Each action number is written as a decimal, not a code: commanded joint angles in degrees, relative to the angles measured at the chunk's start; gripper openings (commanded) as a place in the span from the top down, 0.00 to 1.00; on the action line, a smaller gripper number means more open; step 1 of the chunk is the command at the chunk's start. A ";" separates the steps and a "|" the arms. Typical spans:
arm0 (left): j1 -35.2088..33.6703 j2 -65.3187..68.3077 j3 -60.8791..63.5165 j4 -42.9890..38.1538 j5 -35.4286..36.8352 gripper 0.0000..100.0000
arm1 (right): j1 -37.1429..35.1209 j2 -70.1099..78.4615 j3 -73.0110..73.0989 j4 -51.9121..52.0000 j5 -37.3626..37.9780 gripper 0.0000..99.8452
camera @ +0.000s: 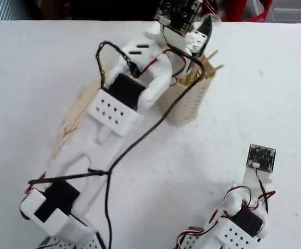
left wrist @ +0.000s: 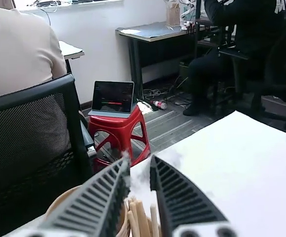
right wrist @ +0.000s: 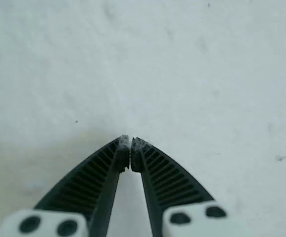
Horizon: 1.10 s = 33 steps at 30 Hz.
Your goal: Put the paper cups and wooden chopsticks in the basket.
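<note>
A tan basket (camera: 187, 101) stands at the back middle of the white table, and wooden chopsticks (camera: 211, 58) stick up out of it. My left gripper (camera: 204, 35) hangs just above the basket's far rim. In the left wrist view its black fingers (left wrist: 139, 162) stand a little apart, open, over the chopstick ends (left wrist: 139, 217) and the basket rim (left wrist: 59, 201). More chopsticks (camera: 67, 127) lie flat on the table beside the left arm. My right gripper (right wrist: 130, 142) is shut and empty over bare table at the front right (camera: 261, 171).
The left arm (camera: 114, 109) stretches diagonally from the front left to the basket, trailing a black cable (camera: 140, 137). Past the table's far edge are a red stool (left wrist: 117, 129) and a black mesh chair (left wrist: 29, 133).
</note>
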 commanded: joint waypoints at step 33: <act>-36.70 12.18 26.55 29.27 -38.33 0.86 | 0.22 -0.40 0.53 0.31 0.53 0.98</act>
